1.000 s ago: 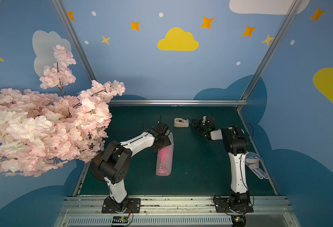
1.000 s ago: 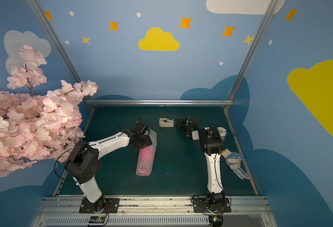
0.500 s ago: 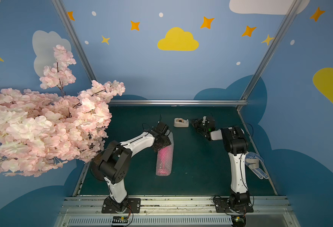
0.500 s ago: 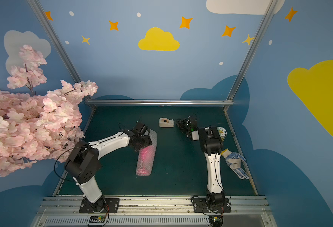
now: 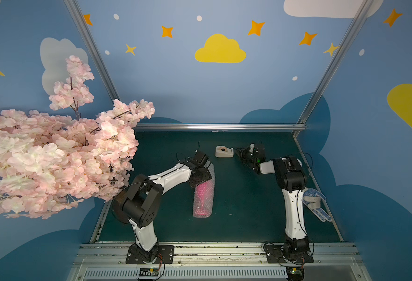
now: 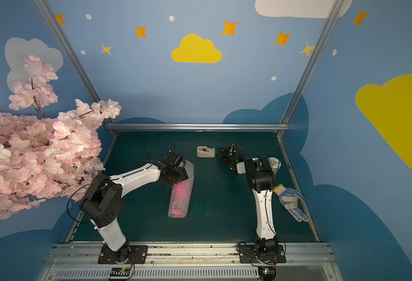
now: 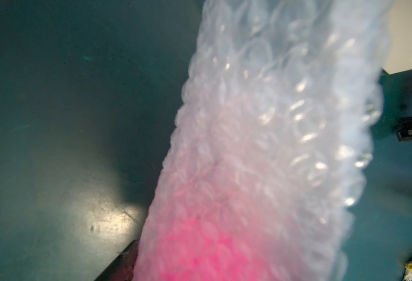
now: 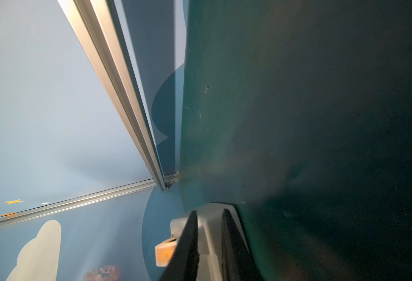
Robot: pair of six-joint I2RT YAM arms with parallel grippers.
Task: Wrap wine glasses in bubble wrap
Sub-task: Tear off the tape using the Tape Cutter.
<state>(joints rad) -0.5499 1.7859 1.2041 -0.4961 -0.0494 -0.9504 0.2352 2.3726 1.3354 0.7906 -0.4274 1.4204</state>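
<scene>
Where both top views look down on the dark green table (image 5: 248, 206), the bubble wrap (image 5: 201, 211) lies near the middle as a rolled tube. The pink goblet (image 5: 203, 193) shows through it, lying on its side inside. The left gripper (image 5: 201, 174) sits over the far part of the tube with its jaws spread wide around the roll, though the fingers are hidden under the wrist here. The right gripper (image 5: 236, 153) is low, well apart from the roll, with its tips right at the cutter end of the beige tape dispenser (image 5: 224, 152).

In the left wrist view the roll fills the frame, clear at one end and pink at the other. One dark finger (image 7: 124, 260) presses against its side, and the opposite finger is out of sight behind the wrap. The grip is a wide clasp on the wrapped roll.

In the right wrist view the two dark fingers (image 8: 190, 243) stand close together with a slim gap between them. The dispenser's beige body shows through that gap. Whether the tips touch it or pinch any tape, I cannot tell.
</scene>
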